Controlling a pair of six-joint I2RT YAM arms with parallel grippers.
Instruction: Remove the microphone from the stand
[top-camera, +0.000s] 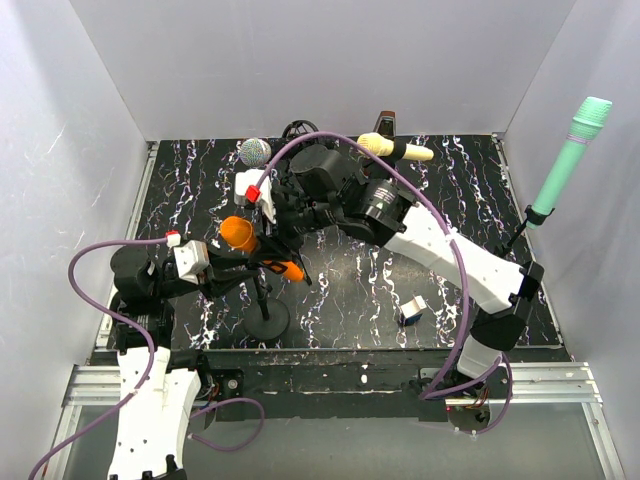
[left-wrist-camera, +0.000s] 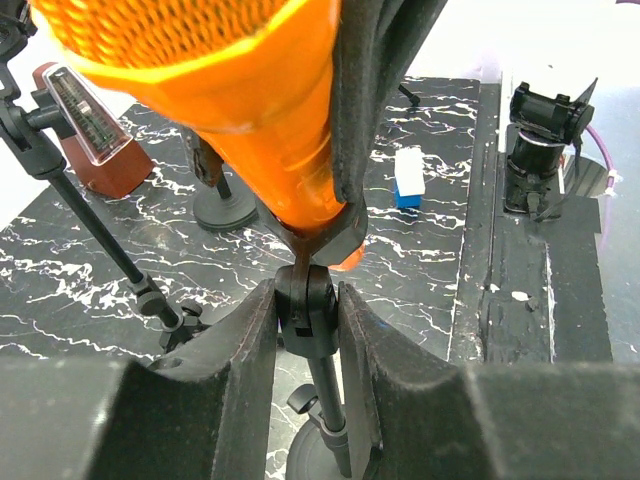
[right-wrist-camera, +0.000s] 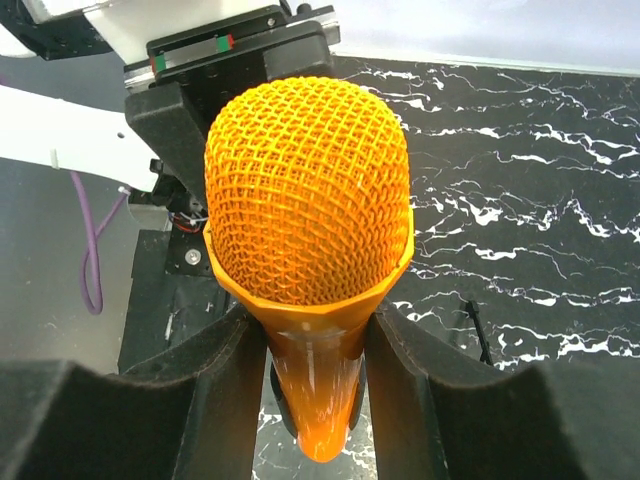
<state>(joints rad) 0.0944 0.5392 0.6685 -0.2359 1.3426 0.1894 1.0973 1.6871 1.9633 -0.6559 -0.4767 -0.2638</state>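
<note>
On the black marbled table (top-camera: 400, 290), my left gripper (left-wrist-camera: 308, 315) clamps the stand (left-wrist-camera: 328, 410), my right gripper (right-wrist-camera: 318, 370) clasps the orange microphone (right-wrist-camera: 308, 200); I'd slide it straight out of its clip (left-wrist-camera: 322, 238).

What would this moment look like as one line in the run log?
left gripper: shut on stand | right gripper: shut on microphone | microphone: in clip, not yet out

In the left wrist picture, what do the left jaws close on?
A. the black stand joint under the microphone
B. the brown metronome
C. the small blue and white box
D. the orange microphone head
A: the left gripper has its jaws pressed on both sides of the black stand joint, just below the orange microphone.
</note>
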